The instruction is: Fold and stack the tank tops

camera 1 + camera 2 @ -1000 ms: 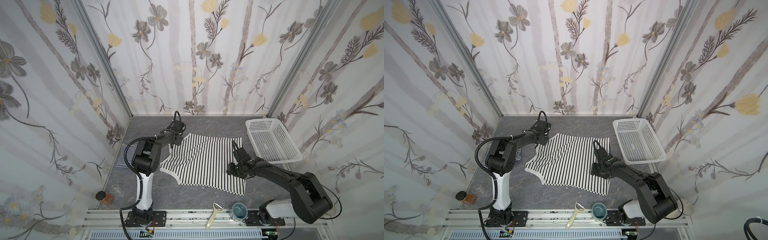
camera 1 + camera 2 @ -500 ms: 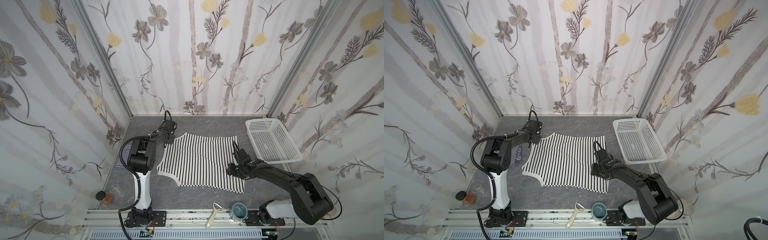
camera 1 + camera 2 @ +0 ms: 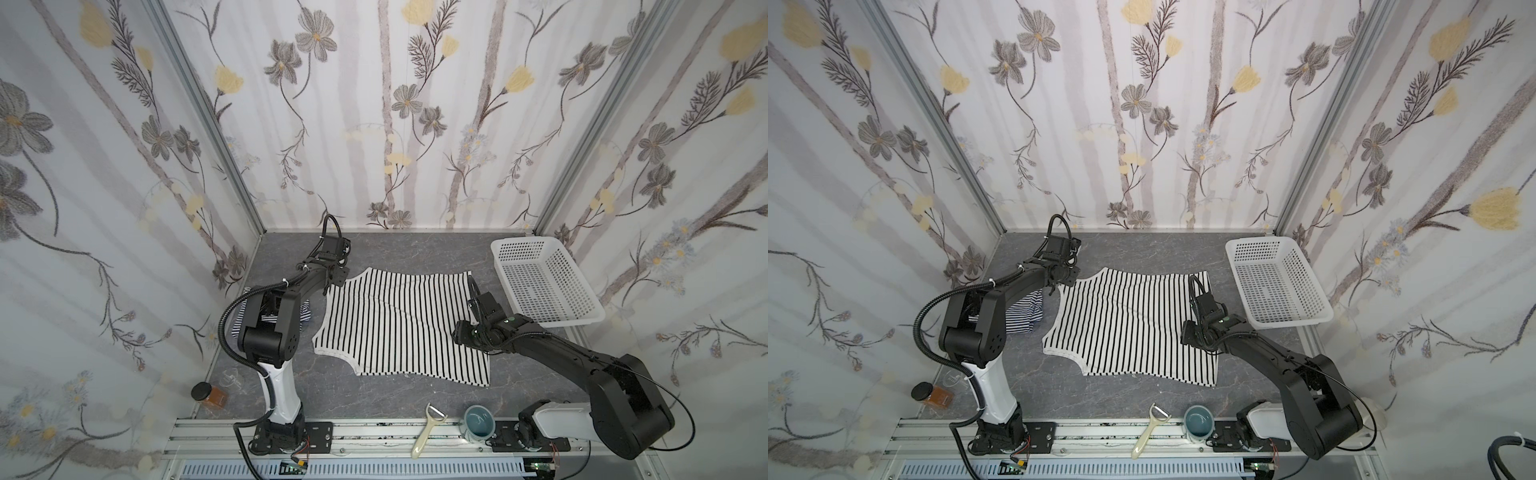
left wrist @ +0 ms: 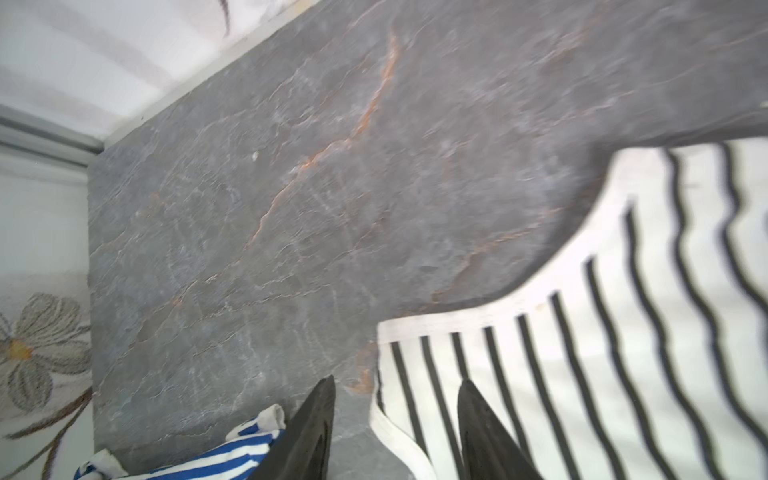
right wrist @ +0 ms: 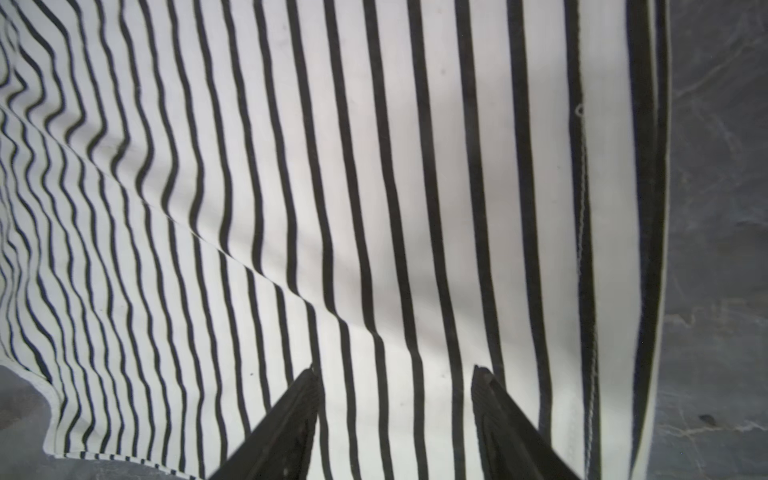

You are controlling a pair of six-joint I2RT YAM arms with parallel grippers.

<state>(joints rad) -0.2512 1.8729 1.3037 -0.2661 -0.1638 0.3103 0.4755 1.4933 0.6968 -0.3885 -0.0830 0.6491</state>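
- Grey marbled table [image 3: 415, 249] is enclosed by flower-papered walls. The black-striped tank top [image 3: 399, 328] is spread flat at its middle. The navy-striped tank top [image 3: 1026, 316] is by the left edge, already folded.
- The left gripper [image 4: 397, 380] is held with fingers apart and nothing between them, straddling the shoulder-strap edge of the black-striped tank top. If it is closed here, only the white trim or a single layer may be caught, and the fold would be dragged askew.
- The navy-striped tank top lies just beside one left finger, so it could be snagged.
- The right gripper [image 5: 395, 369] is poised over the hem side, fingers likewise apart and empty. A pinch made away from the edge would bunch the cloth.
- A diagonal crease may be folded in.
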